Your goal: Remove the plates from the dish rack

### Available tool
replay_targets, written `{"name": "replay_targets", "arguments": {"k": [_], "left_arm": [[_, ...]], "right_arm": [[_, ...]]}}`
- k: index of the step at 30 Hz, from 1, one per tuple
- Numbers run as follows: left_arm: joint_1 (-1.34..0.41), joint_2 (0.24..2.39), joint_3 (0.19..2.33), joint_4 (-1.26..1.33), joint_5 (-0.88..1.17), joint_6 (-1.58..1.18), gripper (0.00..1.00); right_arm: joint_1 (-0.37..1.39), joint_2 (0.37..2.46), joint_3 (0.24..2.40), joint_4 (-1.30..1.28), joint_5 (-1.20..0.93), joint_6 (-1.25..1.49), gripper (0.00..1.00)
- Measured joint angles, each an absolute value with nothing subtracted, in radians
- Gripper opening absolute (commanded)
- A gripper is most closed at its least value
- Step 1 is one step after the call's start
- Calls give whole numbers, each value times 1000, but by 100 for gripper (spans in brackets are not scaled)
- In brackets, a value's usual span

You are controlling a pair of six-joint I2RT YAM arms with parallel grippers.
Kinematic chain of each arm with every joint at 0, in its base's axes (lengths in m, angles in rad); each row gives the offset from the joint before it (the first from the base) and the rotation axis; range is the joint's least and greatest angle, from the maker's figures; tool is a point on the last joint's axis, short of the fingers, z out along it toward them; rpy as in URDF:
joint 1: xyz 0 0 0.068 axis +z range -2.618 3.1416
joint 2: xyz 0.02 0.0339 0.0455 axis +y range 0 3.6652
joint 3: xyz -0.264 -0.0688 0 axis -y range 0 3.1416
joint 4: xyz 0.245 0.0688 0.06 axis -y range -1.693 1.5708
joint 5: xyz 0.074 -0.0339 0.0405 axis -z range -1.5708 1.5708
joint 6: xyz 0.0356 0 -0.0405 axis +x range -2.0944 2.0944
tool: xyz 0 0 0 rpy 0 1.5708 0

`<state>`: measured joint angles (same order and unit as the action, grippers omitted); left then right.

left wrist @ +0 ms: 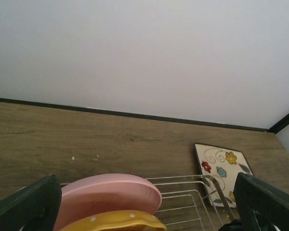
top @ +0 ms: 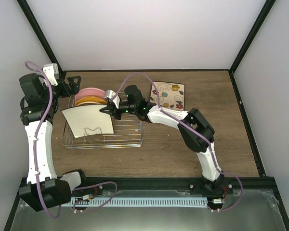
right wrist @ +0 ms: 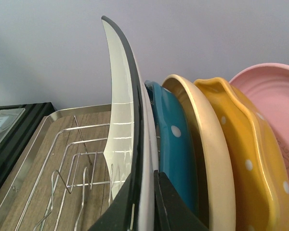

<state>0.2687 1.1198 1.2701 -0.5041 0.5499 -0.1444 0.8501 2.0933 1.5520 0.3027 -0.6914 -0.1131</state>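
The silver wire dish rack (top: 120,134) stands left of centre. My right gripper (top: 107,109) is shut on the right edge of a square cream plate (top: 89,120), white back up, tilted over the rack. In the right wrist view the fingers (right wrist: 168,207) pinch this plate (right wrist: 123,120). Behind it stand the teal dotted plate (right wrist: 176,144), orange plate (right wrist: 207,159), orange dotted plate (right wrist: 245,159) and pink plate (right wrist: 274,106). The second square plate (top: 168,95) lies floral face up on the table. My left gripper (top: 70,86) is open and empty, above the pink plate (left wrist: 106,195) at the rack's far end.
The wooden table (top: 183,154) is bounded by white walls and a black frame. The rack's bare wires (right wrist: 62,163) and clear tray rim (right wrist: 29,144) show in front of the held plate. The floral plate (left wrist: 224,173) lies just right of the rack's far corner (left wrist: 207,180).
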Motion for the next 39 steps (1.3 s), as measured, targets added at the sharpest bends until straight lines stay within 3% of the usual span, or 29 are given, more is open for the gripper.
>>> {"name": "replay_targets", "arguments": {"k": [15, 26, 33, 39], "left_arm": [[269, 1118, 1270, -504, 550, -153, 100], [269, 1124, 1369, -486, 537, -213, 100], [269, 1176, 1521, -380, 513, -313, 100], [269, 1218, 1557, -316, 501, -374, 100]], "right_arm": [[838, 1936, 1484, 303, -625, -74, 1], [796, 1760, 1380, 314, -702, -13, 1], [682, 1664, 1358, 293, -717, 45, 1], [452, 1595, 1358, 305, -702, 210, 1]]}}
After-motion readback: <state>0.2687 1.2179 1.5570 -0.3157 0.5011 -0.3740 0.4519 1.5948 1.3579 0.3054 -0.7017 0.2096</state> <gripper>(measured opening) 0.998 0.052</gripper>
